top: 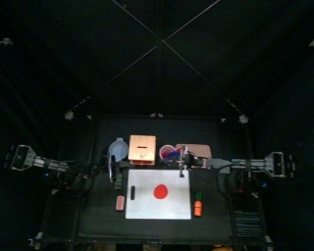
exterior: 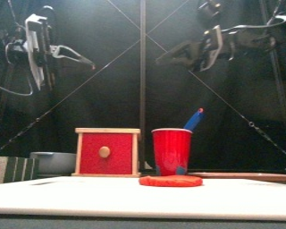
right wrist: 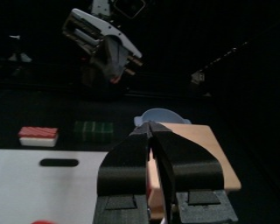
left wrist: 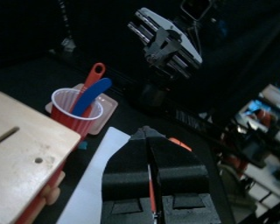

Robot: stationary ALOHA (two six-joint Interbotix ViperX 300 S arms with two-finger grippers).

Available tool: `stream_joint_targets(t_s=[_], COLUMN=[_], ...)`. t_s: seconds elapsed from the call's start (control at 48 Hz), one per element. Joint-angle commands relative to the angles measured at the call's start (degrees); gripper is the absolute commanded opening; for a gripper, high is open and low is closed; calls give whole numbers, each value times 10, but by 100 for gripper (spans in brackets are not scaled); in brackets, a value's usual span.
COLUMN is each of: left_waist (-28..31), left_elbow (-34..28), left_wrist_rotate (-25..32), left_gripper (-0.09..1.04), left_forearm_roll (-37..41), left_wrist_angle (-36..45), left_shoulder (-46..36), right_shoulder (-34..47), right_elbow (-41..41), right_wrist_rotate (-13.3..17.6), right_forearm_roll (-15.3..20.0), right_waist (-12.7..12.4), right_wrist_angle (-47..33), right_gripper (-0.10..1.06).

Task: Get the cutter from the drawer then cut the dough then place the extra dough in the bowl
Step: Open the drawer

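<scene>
A flat red dough disc (top: 157, 192) lies on the white cutting board (top: 136, 210). Behind the board stands the pale wooden box (top: 144, 147), its red drawer front (exterior: 106, 152) shut. The blue-grey bowl (top: 117, 149) sits left of the box. No cutter shows in any view. My left gripper (exterior: 43, 79) hangs high over the table's left side, and my right gripper (exterior: 210, 64) hangs high over the right side. Both are shut on nothing, as the left wrist view (left wrist: 149, 136) and right wrist view (right wrist: 152, 133) show.
A red cup (exterior: 172, 150) with a blue knife (exterior: 195, 119) and a red knife (left wrist: 94, 75) stands right of the box. Small toy foods lie beside the board, one on its left (top: 121, 202) and one on its right (top: 196, 207).
</scene>
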Motion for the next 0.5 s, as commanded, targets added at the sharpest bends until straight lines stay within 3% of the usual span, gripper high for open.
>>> stream_joint_targets(t_s=[0.021,0.208,0.5], left_waist=[-15,-29,-27], left_elbow=[-9,-13,-32], left_wrist_rotate=[-46,-132,-243], left_gripper=[8,15,49], left_forearm_roll=[-84,-101,-120], left_wrist_angle=[-41,-59,-60], left_shoulder=[47,114,199], right_shoulder=[83,208,329], right_elbow=[-72,-166,-256], right_wrist_rotate=[1,1,0], right_forearm_roll=[-9,-25,-33], right_waist=[-23,-45,-69], right_wrist_angle=[-41,-48,-48], right_gripper=[-4,-4,-4])
